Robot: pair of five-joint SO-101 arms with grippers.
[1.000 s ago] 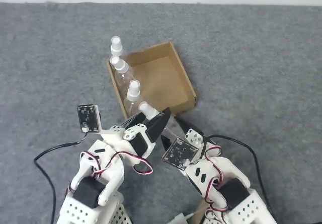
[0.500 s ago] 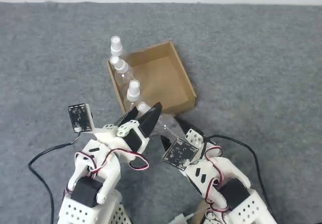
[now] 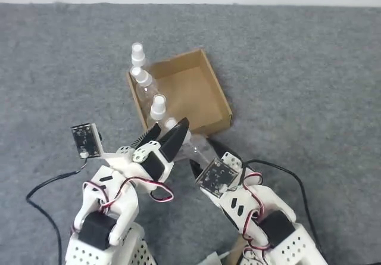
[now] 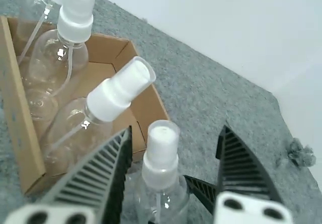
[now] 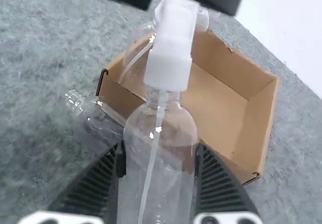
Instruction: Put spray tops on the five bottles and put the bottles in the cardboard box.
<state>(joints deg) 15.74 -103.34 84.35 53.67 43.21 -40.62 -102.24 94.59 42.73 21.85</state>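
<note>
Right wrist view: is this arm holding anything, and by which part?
Yes. The right gripper holds a clear spray bottle by its body, fingers on either side, below the white spray top.

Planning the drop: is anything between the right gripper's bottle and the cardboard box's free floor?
The left gripper, open, straddles the white spray top of the clear plastic bottle; the brown cardboard box has its near wall beyond.

You have nothing legible here: the bottles [image 3: 147,89] and the box [image 3: 191,101] carry no readable print, and any marks on the camera boards [image 3: 85,141] at the wrists are too small to make out.
</note>
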